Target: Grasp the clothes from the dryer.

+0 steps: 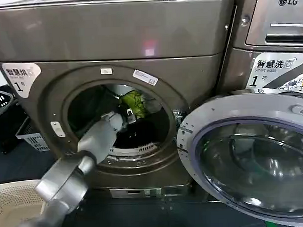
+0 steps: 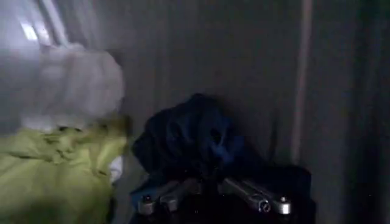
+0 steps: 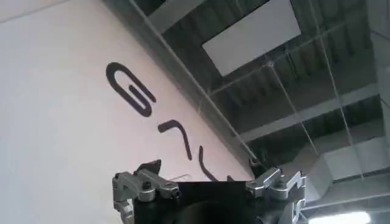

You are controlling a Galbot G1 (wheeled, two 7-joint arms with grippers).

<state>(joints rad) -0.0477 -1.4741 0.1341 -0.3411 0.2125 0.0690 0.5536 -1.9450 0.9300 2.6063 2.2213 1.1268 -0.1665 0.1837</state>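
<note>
bronze-grey dryer [image 1: 114, 40] on dark floor [image 1: 145, 216], clothes [image 1: 135, 104] in its drum

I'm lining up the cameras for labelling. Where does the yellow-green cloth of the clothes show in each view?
Head view: the yellow-green cloth lies deep in the dryer drum, behind the porthole, just past the left gripper.
Left wrist view: it lies beside the dark fabric, with the whitish piece against it.
Right wrist view: not in it; the right gripper faces a ceiling.
Shared landmark: the left gripper.

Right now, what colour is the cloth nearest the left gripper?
Dark blue-black cloth; left wrist view shows it best.
</note>
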